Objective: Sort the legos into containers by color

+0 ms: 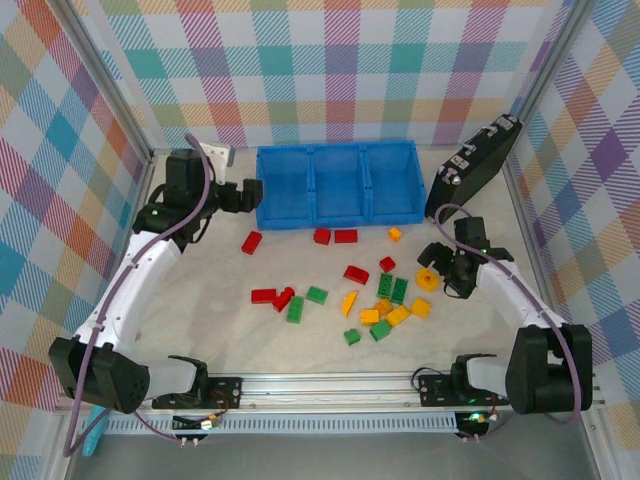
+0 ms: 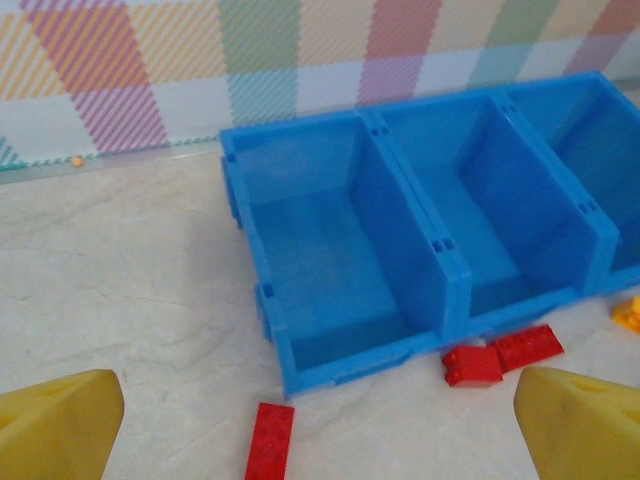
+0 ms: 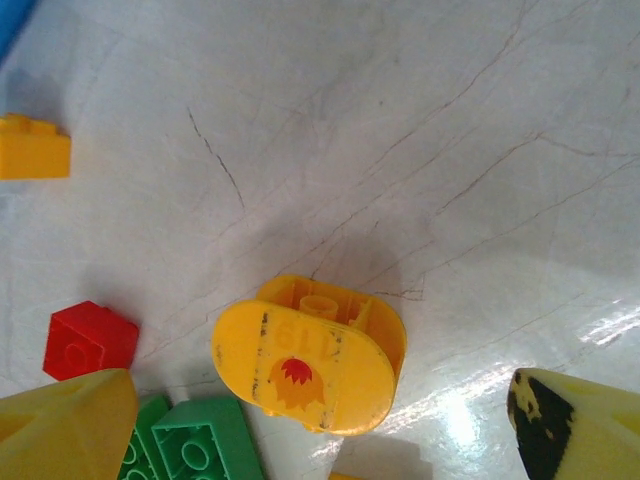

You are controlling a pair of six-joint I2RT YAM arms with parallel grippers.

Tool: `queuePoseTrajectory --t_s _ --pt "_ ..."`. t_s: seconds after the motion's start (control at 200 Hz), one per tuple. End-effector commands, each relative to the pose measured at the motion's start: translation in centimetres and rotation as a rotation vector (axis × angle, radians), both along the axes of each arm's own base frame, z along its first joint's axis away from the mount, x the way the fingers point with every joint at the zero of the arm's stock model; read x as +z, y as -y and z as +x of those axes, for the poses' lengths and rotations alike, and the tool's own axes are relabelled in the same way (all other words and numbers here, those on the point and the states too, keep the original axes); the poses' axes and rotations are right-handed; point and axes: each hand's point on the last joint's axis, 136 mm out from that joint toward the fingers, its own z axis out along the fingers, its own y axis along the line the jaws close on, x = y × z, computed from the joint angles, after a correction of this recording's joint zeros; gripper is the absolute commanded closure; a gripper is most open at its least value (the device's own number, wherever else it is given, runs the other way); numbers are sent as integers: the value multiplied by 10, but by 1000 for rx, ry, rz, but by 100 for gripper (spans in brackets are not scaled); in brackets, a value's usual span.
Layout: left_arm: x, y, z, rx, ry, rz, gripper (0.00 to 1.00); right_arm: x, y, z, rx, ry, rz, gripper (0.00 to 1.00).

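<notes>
We see the blue tray (image 1: 290, 220) lying along the far edge of the worktop (image 1: 220, 335), about at its middle, with its three compartments bare inside. The left gripper (image 1: 248, 195) hangs just beside the tray's left end. Its jaws are spread wide and nothing lies between them. From the left wrist we look past its yellow fingertips (image 2: 60, 425) into the left compartment (image 2: 320, 270). A long red brick (image 2: 270, 440) lies on the worktop near that compartment's near corner. A pair of red bricks (image 2: 500, 355) touch each other just beside the tray's near wall.

The legos (image 1: 385, 300) are scattered over the middle of the worktop, between the tray and the near edge. The reds lie mostly toward the left and far side. The greens and yellow-oranges are bunched right of centre.

The right gripper (image 1: 441, 271) is over the right side of the worktop, its jaws wide. A rounded yellow piece (image 3: 310, 355) lies on its side between the fingertips (image 3: 580, 430), and we see a gap on either side of it. Beside it lie a small red brick (image 3: 90, 340) and green bricks (image 3: 200, 440); a yellow-orange brick (image 3: 33, 147) sits well apart.

A black case (image 1: 475, 165) leans in the far right corner.
</notes>
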Motion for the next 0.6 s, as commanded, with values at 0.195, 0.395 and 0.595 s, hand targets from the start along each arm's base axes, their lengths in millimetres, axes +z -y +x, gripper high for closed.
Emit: queuePoseTrajectory --t_s 0.195,0.395,0.595 --pt "3 22 -16 -116 5 62 0 -31 -17 -1 38 -88 16 5" --pt "5 23 -18 -123 14 58 0 -45 -23 7 57 -116 -6 7" --pt "1 14 -17 -79 16 89 0 -55 -20 7 73 -174 -46 25"
